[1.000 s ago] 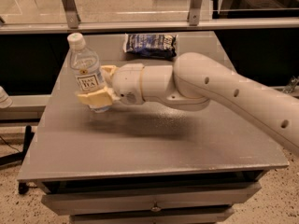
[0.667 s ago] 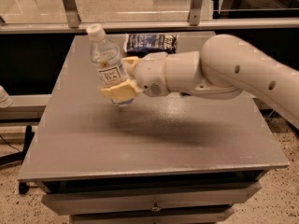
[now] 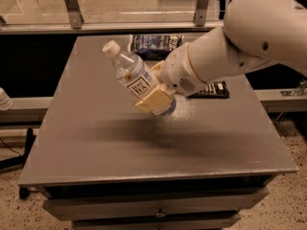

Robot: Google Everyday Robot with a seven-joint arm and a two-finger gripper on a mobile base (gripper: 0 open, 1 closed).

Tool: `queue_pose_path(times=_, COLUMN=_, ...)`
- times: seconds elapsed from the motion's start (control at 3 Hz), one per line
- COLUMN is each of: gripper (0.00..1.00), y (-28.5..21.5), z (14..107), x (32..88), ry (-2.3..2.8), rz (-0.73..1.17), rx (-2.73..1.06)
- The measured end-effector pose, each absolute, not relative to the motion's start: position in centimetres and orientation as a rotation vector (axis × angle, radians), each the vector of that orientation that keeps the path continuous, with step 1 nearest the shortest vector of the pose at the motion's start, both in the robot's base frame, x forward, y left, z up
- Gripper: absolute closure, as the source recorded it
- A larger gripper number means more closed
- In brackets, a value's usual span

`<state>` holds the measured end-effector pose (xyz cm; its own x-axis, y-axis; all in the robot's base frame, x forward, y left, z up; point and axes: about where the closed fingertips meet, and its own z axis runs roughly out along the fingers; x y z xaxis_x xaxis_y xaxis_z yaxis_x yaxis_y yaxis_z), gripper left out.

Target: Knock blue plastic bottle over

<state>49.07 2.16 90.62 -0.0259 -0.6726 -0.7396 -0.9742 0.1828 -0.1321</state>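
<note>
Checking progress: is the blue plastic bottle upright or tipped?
Tipped, not flat: the blue plastic bottle slants, cap toward upper left, tool clamped on its base.

Glossy clear plastic bottle (image 3: 124, 65), paper label (image 3: 140, 86), in smooth cream plastic tool (image 3: 154, 93) over matt grey table (image 3: 96, 145)

A single camera sits high off the near edge of the counter (image 3: 96, 143), tilted steeply down and facing its far edge and the metal rail (image 3: 120, 28) beyond. It is close: the counter top fills most of the view, with the drawer front (image 3: 158, 207) at the bottom. The arm (image 3: 225, 51) enters from the upper right. The claw (image 3: 152, 87), clamped on the blue plastic bottle (image 3: 129, 71), sits near mid-frame.
</note>
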Motion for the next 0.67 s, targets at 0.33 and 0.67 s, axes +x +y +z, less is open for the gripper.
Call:
queue_pose_path(times=0.33, gripper=1.0, y=0.0, z=88.6, x=47.9, ry=1.96, rz=0.445, rx=-1.68)
queue_pose_path(times=0.67, gripper=1.0, y=-2.1, z=86.8, x=47.4, ry=2.113, rz=0.289, rx=-1.796)
